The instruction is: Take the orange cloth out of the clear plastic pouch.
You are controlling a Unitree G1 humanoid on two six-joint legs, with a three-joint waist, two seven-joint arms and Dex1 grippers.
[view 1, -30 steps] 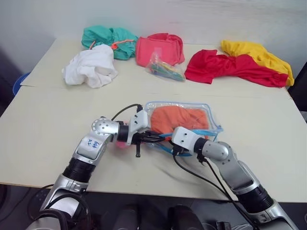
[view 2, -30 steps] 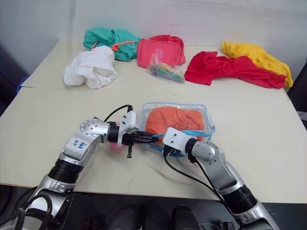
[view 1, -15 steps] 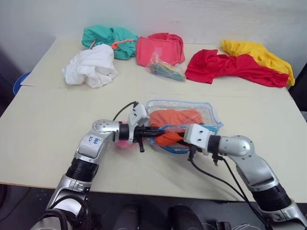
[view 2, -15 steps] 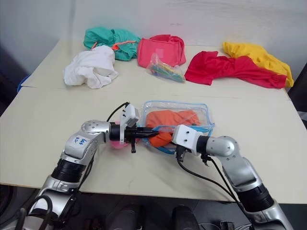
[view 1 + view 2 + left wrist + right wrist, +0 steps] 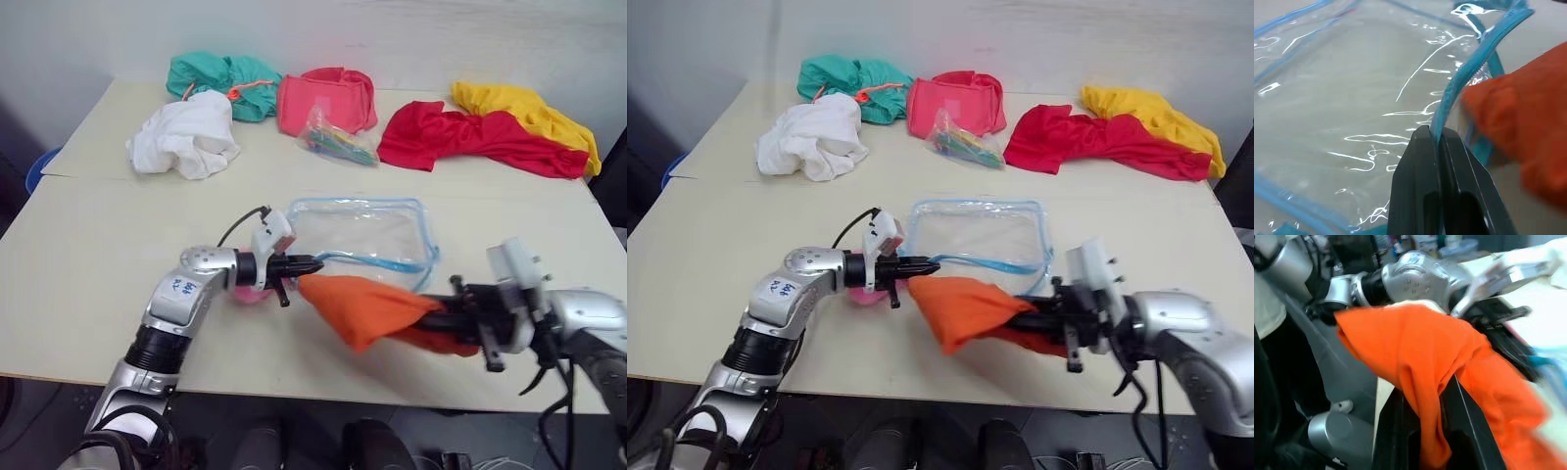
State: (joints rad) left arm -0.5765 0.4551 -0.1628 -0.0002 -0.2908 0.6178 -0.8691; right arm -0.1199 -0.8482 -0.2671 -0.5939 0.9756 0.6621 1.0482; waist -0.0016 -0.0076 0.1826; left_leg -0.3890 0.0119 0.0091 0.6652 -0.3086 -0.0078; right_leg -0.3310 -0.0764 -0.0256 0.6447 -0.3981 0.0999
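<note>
Orange cloth [image 5: 377, 311] pinched in right jaws, outside the clear plastic pouch [image 5: 362, 233].

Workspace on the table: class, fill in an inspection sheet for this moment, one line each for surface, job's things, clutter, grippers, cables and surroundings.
Surface: beige table, two tops joined by a seam.
Job's things: clear plastic pouch lies flat, emptied; orange cloth is out of it, hanging in the air.
Clutter: along the far edge, white cloth, teal cloth, coral-pink cloth, small bag of colourful items, red cloth, yellow cloth.
Grippers: left gripper shut on the pouch's blue zipper trim; right gripper shut on the orange cloth.
Cables: black cable at the left wrist.
Surroundings: pale wall behind.
</note>
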